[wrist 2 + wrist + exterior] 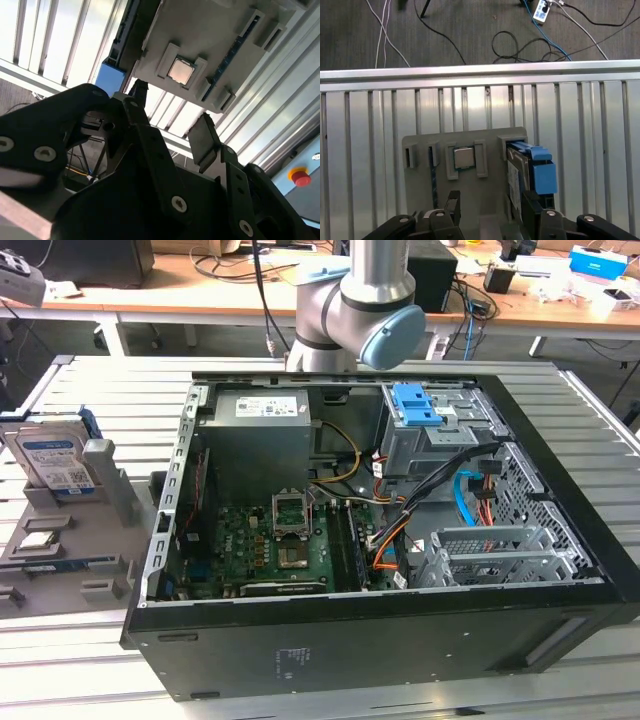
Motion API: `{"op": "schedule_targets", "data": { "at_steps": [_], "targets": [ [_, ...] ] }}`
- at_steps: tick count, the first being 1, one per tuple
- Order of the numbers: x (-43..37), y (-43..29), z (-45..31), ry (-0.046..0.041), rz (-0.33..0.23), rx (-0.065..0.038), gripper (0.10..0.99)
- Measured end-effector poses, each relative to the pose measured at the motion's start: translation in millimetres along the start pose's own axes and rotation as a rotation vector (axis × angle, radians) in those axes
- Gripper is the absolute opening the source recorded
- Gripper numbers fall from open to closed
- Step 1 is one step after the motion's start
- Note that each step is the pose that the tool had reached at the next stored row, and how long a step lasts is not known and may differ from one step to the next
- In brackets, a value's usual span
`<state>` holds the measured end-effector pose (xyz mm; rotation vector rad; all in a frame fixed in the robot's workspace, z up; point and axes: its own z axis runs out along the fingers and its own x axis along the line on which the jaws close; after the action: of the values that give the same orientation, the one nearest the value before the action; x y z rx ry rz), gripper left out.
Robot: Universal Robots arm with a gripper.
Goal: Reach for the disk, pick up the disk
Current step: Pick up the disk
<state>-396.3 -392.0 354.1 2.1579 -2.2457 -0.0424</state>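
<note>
While on edge in gray holder (100,475), disk (50,455), label sideways; end effector (491,207) spread, empty.

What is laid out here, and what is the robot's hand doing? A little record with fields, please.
Hand: the hand is open, holds nothing, and hangs over the grey plastic holder
Disk: rectangular silver metal hard drive with a blue plastic bracket, standing on edge in a slot of the holder, not yet picked up
Beside it: small flat square chip in its own recess of the holder
Elsewhere: open black computer case on the slatted metal table
</note>
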Motion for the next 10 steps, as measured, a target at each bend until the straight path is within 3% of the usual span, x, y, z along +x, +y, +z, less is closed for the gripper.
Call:
{"op": "schedule_targets", "data": {
  "at_steps": [10],
  "targets": [
    [-32.7,1.3,0.0,0.0003,0.0,0.0,0.6]
  ]
}}
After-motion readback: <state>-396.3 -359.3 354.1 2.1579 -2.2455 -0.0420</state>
